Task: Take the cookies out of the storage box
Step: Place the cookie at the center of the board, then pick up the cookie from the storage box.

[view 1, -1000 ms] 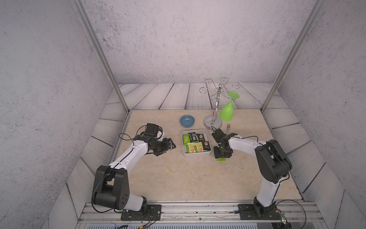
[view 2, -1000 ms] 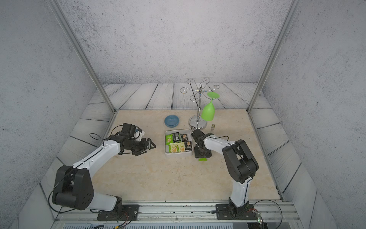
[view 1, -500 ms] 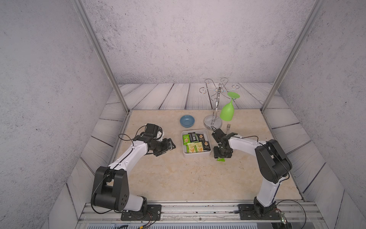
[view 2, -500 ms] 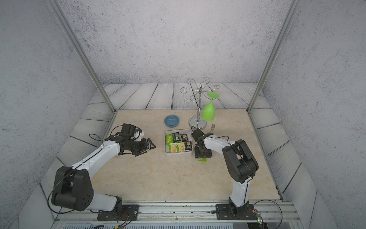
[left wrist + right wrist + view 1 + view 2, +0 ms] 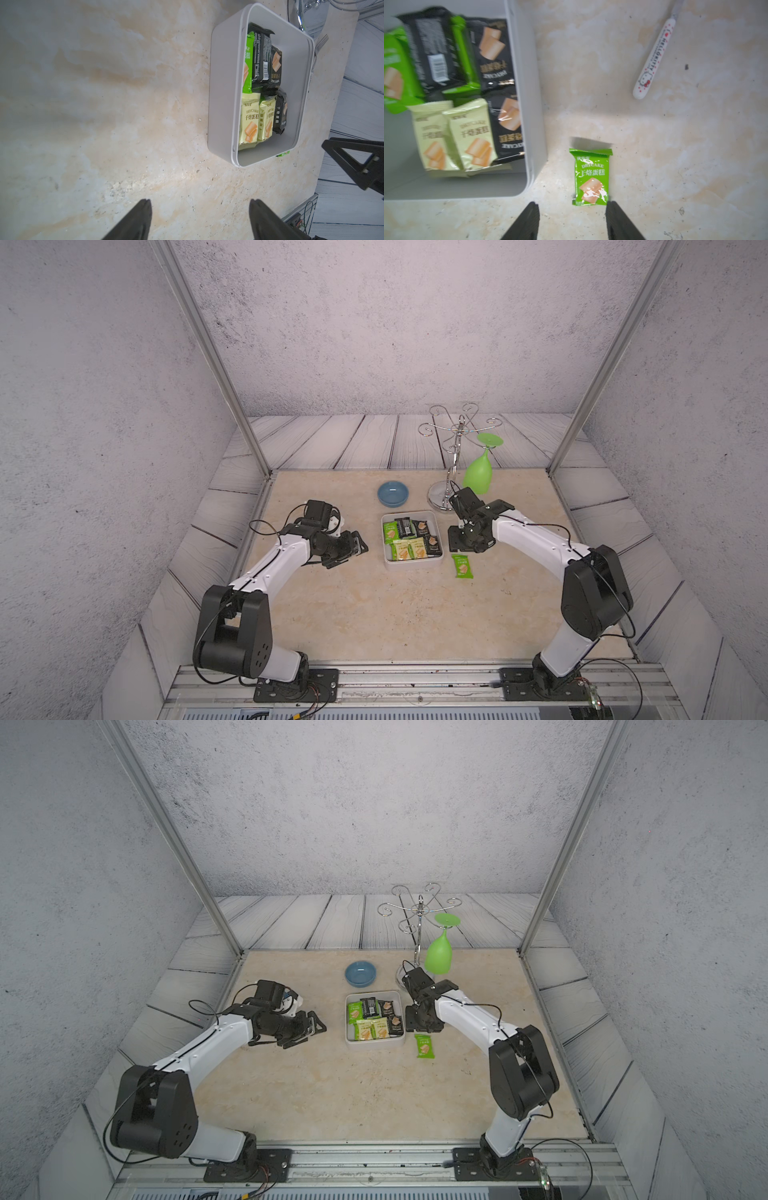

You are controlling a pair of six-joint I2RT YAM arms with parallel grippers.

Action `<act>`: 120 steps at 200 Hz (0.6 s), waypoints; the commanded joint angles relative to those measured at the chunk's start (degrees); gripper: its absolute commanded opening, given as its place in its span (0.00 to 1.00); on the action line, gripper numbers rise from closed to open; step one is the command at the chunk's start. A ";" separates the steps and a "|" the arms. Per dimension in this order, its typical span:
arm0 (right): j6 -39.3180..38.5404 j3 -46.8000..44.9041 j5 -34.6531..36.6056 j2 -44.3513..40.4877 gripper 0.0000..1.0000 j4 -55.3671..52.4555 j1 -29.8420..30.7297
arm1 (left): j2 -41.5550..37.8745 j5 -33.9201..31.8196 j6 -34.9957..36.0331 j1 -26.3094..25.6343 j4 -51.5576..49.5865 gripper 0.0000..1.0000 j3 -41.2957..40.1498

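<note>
The white storage box (image 5: 411, 567) (image 5: 374, 1046) sits mid-table with several green, black and cream cookies (image 5: 409, 539) (image 5: 374, 1019) (image 5: 261, 83) (image 5: 467, 128) inside. One green cookie packet (image 5: 462, 566) (image 5: 424, 1046) (image 5: 591, 176) lies flat on the table by the box's near right corner. My right gripper (image 5: 467, 547) (image 5: 424, 1027) (image 5: 572, 202) hangs open beside the box's right wall, just short of that packet, holding nothing. My left gripper (image 5: 351, 556) (image 5: 307, 1036) (image 5: 200, 201) stands open over bare table left of the box.
A small blue bowl (image 5: 393, 493) (image 5: 360, 974) sits behind the box. A chrome glass rack (image 5: 453, 456) with a hanging green glass (image 5: 478, 475) stands at the back right. A fork with a white printed handle (image 5: 654, 56) lies right of the box.
My right gripper has drawn back from the green packet, which stays lying on the table. The left arm has not moved.
</note>
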 commanded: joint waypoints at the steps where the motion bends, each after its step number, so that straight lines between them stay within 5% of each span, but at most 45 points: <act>1: 0.44 2.06 -6.28 -0.31 0.55 -0.82 0.60 | 0.73 0.87 1.09 0.45 0.08 0.80 -0.57; 120: 1.14 18.22 -7.17 14.91 0.56 -0.96 6.52 | 2.62 2.56 1.62 1.94 0.04 0.80 0.33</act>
